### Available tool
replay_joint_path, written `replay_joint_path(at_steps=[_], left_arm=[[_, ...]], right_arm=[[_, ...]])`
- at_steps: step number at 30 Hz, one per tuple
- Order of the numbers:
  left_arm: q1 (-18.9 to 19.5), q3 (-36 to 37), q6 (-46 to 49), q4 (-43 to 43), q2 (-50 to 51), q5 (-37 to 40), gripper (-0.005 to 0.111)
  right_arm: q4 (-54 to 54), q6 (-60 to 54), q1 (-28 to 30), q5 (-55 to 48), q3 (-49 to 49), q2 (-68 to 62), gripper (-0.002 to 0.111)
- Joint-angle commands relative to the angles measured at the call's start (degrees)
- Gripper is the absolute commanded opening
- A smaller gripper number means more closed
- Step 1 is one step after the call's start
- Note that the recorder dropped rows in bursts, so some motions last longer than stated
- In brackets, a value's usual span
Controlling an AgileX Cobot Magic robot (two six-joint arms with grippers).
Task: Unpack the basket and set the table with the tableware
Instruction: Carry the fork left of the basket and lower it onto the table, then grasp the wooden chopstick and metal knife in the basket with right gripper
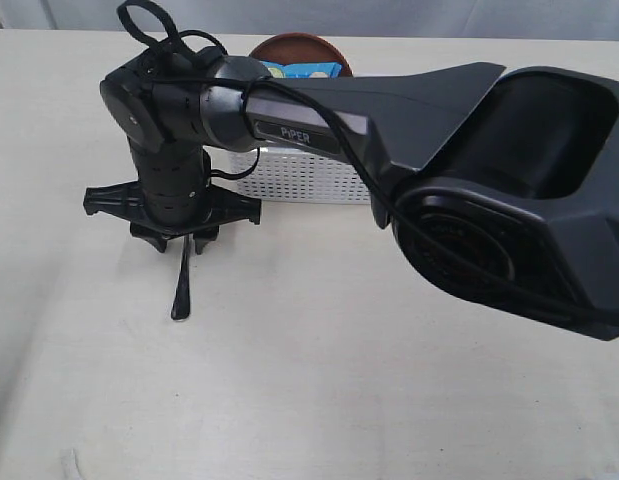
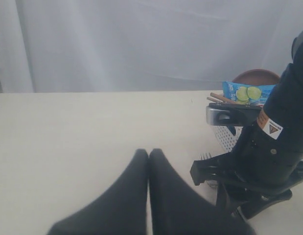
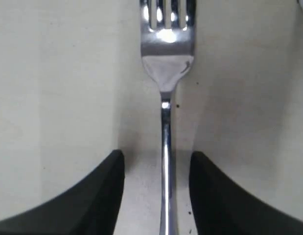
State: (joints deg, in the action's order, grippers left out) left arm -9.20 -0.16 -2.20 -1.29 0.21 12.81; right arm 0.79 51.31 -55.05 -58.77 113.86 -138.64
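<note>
While the left gripper (image 2: 149, 155) hangs over the table (image 2: 68, 137) with its fingers pressed together on nothing, the right gripper (image 1: 179, 238) points straight down at the left of the exterior view. Its fingers (image 3: 92, 196) stand parted to either side of the fork (image 3: 166, 63), with a gap on each side of the handle. That fork lies flat on the table, near the white basket (image 1: 299, 180) to its right, which holds a blue chip bag (image 1: 304, 70) and chopsticks (image 2: 220, 98), a brown plate (image 1: 299, 47) rising behind them.
</note>
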Motion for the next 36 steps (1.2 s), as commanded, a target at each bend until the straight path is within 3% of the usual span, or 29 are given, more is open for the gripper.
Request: replay_joint_path(at_steps=[1,6,12,19,22,26,36], left_arm=[[-0.1,0.2,0.0,-0.5,-0.2,-0.6,0.0],[-0.1,0.2,0.0,-0.5,-0.2,-0.6,0.0],[-0.1,0.2,0.0,-0.5,-0.2,-0.6,0.0],[-0.1,0.2,0.0,-0.5,-0.2,-0.6,0.0],[-0.1,0.2,0.0,-0.5,-0.2,-0.6,0.0],[-0.1,0.2,0.0,-0.5,-0.2,-0.6,0.0],[-0.1,0.2,0.0,-0.5,-0.2,-0.6,0.0]], right_arm=[[0.6,-0.1,0.1,0.0,0.0,1.9,0.042],[0.6,-4.8,0.1,0.1,0.0,6.0,0.042],[1.4,-20.9,0.5,-0.1,0.0,14.4,0.042],[6.6,-36.0,5.6,-4.8,0.0,21.8,0.042],[6.5,-48.8,8.4,-7.7,0.0,22.2,0.042],[6.6,-56.9,10.6,-10.1,0.0,21.1,0.042],[7.7,-61.8,11.8,3.0,0.0,16.5,0.048]])
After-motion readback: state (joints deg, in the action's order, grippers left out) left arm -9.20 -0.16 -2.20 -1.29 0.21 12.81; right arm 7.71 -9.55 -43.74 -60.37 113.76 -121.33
